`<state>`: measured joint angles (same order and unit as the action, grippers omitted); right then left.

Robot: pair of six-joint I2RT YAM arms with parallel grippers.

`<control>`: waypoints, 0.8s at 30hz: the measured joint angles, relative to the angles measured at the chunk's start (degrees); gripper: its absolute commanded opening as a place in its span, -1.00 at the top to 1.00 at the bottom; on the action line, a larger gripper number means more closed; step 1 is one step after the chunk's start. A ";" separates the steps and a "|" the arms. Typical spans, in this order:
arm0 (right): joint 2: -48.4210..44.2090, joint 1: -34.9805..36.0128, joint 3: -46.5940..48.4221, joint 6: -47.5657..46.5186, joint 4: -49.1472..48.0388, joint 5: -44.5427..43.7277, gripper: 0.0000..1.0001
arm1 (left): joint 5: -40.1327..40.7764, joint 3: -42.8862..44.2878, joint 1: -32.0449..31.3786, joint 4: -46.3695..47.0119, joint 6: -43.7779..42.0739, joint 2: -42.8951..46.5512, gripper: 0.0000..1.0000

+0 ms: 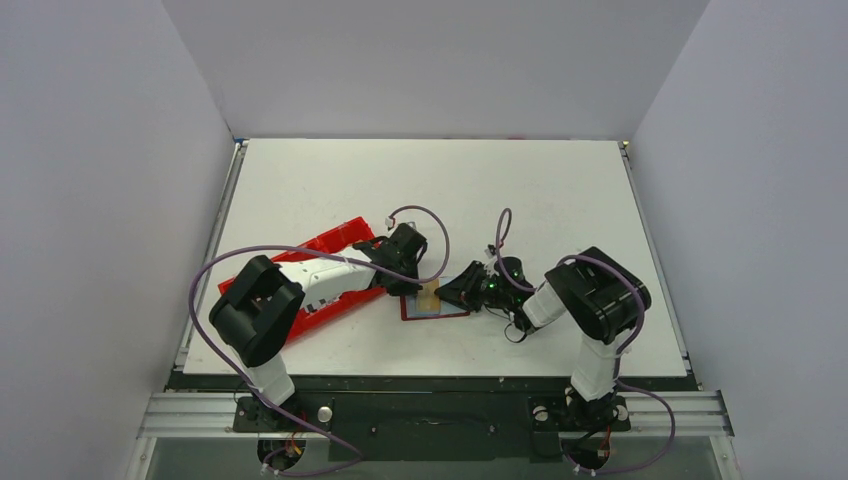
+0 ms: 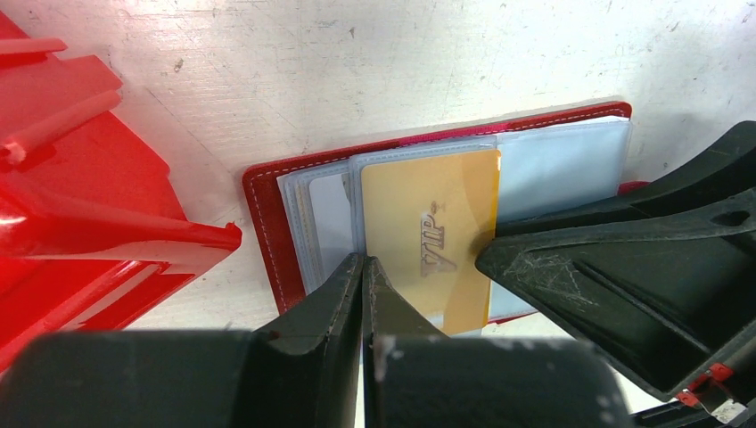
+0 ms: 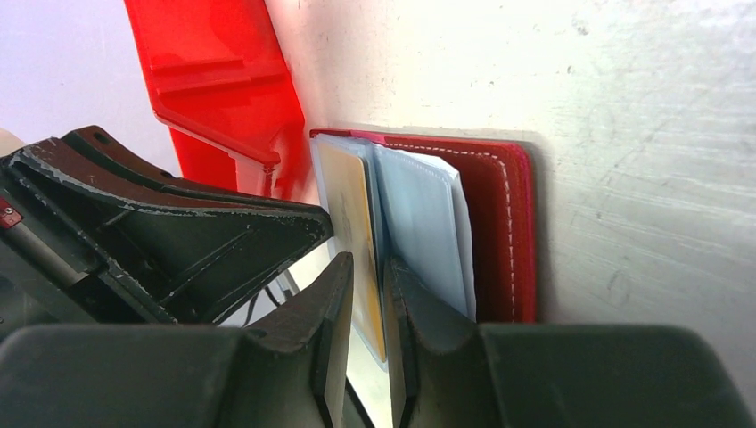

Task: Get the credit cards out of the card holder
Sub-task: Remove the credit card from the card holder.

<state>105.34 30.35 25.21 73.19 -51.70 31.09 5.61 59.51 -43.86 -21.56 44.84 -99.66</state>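
Observation:
The dark-red card holder (image 1: 447, 311) lies open on the table, its grey-blue pockets facing up (image 2: 267, 223). A gold credit card (image 2: 428, 223) marked VIP sticks partway out of a clear pocket. My left gripper (image 2: 365, 263) is shut, and its tips rest on the pocket just left of the card. My right gripper (image 3: 368, 276) comes in from the other side. Its jaws stand a narrow gap apart around the card's (image 3: 343, 205) edge, which lies against one finger with light showing on its other side. In the top view the left gripper (image 1: 403, 285) and the right gripper (image 1: 455, 292) meet over the holder.
The bright-red plastic tray (image 1: 330, 250) sits just left of the holder under the left arm, and its corner (image 2: 205, 236) is close to the holder's edge. It also shows in the right wrist view (image 3: 214, 71). Grey walls enclose the white table (image 1: 560, 200).

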 measured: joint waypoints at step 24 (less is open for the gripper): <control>3.32 -1.25 -2.80 5.62 -9.01 0.66 1.00 | -0.07 0.39 -0.04 0.22 0.46 -0.42 1.00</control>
<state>108.66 29.10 22.41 78.81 -60.71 31.75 5.54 59.90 -43.90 -21.34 45.30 -100.07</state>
